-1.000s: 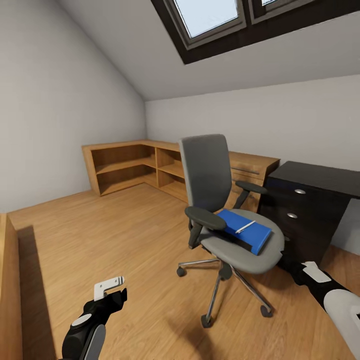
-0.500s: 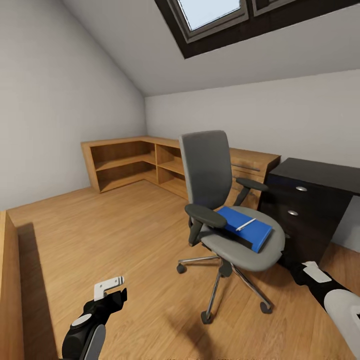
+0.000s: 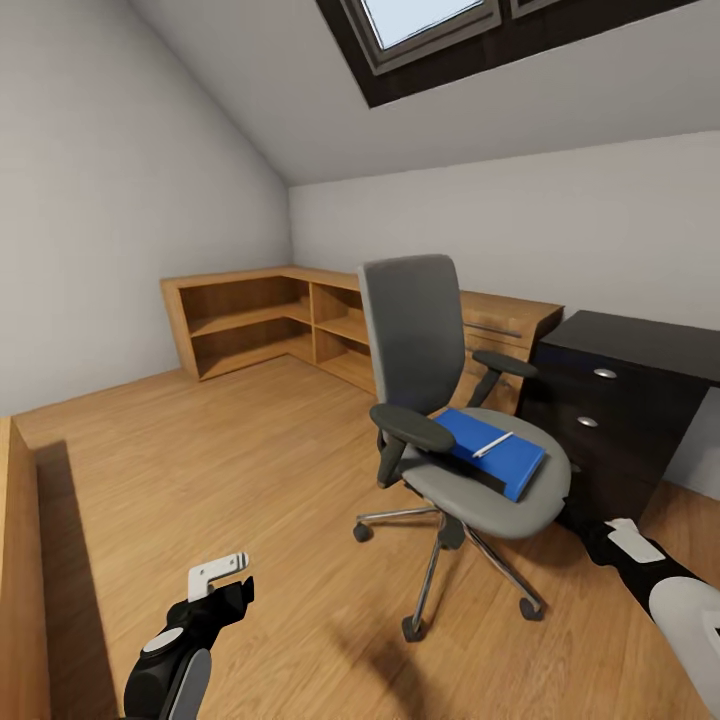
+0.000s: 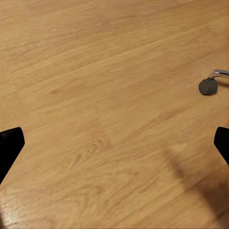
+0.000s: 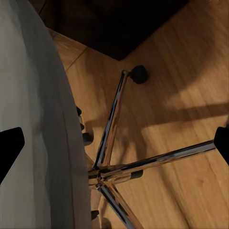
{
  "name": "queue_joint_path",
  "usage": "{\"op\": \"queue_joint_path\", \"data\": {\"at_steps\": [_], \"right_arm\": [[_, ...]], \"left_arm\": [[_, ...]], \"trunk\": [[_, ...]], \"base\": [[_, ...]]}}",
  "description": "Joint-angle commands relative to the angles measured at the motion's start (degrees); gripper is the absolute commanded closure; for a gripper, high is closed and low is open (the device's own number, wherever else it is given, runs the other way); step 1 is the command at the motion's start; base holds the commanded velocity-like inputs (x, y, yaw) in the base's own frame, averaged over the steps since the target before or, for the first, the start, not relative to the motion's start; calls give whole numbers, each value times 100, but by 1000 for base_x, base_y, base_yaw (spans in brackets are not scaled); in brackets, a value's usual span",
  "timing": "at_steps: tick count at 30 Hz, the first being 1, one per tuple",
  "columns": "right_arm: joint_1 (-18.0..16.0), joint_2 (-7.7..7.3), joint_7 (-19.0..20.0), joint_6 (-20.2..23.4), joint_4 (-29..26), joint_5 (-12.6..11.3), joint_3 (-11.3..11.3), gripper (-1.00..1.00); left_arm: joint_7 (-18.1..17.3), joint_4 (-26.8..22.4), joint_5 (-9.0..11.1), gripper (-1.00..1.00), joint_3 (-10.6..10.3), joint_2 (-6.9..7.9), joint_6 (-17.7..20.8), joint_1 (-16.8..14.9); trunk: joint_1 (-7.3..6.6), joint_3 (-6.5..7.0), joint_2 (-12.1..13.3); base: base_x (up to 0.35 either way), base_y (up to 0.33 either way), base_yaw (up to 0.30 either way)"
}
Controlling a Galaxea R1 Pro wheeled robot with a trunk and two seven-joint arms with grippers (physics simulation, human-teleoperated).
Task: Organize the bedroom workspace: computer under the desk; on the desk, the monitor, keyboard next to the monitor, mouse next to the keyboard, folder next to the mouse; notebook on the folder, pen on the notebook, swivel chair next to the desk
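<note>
Swivel chair [image 3: 455, 440] is sitting at 1 o'clock of the robot, w/ the folder [image 3: 490, 458] lying on its seat and a pen [image 3: 491, 445] resting across it, waiting for pickup. Desk [image 3: 625, 390] is standing just behind at 2 o'clock. Left gripper [image 4: 114, 143] and right gripper [image 5: 114, 143] are both hanging spread wide, empty, low beside the chair. Vs a sec ago, the whole view is tilting downward; the things aren't shifting.

One swivel chair [image 3: 450, 420], carrying one blue folder [image 3: 490, 452] with one white pen [image 3: 492, 444] on it. One black desk [image 3: 625, 395] with two drawers showing. One wooden corner cabinet [image 3: 290, 325]. Two robot hands: left hand [image 3: 218, 580], right hand [image 3: 625, 540].
</note>
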Motion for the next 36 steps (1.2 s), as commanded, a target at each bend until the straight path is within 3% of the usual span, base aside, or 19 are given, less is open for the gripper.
{"op": "queue_joint_path", "data": {"at_steps": [1,14,21,27,30,36], "right_arm": [[3,2,-25,29,110,0,11,-100],[3,-18,57,52,116,0,11,-100],[9,-157,620,60,166,8,12,-100],[11,-253,884,179,306,2,12,-100],[11,-350,1129,562,355,1,12,-100],[12,-448,1522,903,475,7,12,-100]], "left_arm": [[54,-6,61,-100,-6,1,15,-4],[54,-6,61,-100,-6,1,15,-4],[54,-6,61,-100,-6,1,14,-4],[54,-6,61,-100,-6,1,15,-4],[54,-6,61,-100,-6,1,16,-4],[54,-7,61,-100,-6,1,15,-4]], "trunk": [[0,-7,-1],[0,-9,-1],[0,-9,-1],[0,-9,-1],[0,-9,-1],[0,-9,-1]], "base": [[0,0,0],[0,0,0],[0,0,0],[0,0,0],[0,0,0],[0,0,0]]}}
